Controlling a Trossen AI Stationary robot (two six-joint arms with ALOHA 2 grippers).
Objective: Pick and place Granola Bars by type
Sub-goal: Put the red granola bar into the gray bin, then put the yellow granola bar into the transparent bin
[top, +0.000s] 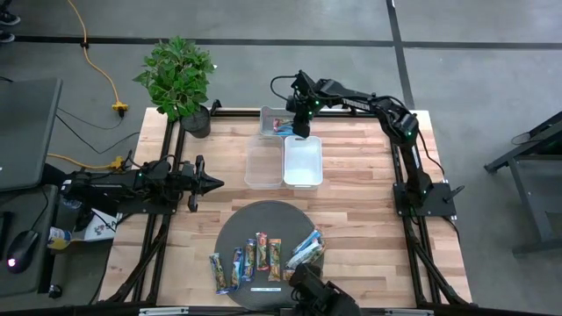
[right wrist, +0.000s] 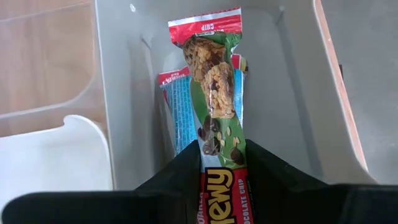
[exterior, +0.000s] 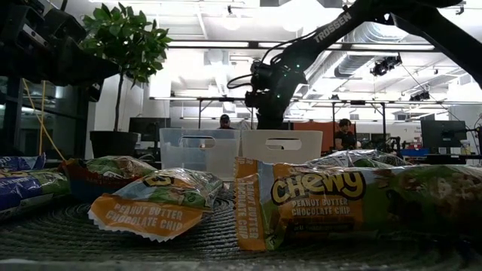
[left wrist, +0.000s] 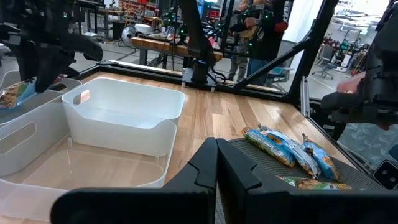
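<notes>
My right gripper (top: 301,130) hangs over the small grey bin (top: 269,117) at the table's far side, shut on a green-and-red granola bar (right wrist: 214,81). A blue-wrapped bar (right wrist: 180,112) lies in that bin (right wrist: 124,93) under it. Several more bars (top: 263,259) in blue, green and orange wrappers lie in a row on the round dark mat (top: 263,219) near the table's near edge; they fill the front of the low view (exterior: 151,199). My left gripper (top: 215,183) waits shut at the table's left, level above the wood, its fingers (left wrist: 216,165) pointing toward the bins. My right gripper (right wrist: 222,152) pinches the green-and-red bar between its two fingers at the lettered end (right wrist: 221,142), coming from above. The bar runs on past the fingertips along their line, its red-banded free end (right wrist: 205,22) down inside the grey bin. Whether that end touches the bin floor cannot be told.
A clear bin (top: 263,167) and a white bin (top: 303,142) stand side by side at mid-table, just nearer than the grey bin. A potted plant (top: 180,79) stands at the far left corner. A thin white strip (top: 266,289) lies on the mat's near edge. People show in the room behind.
</notes>
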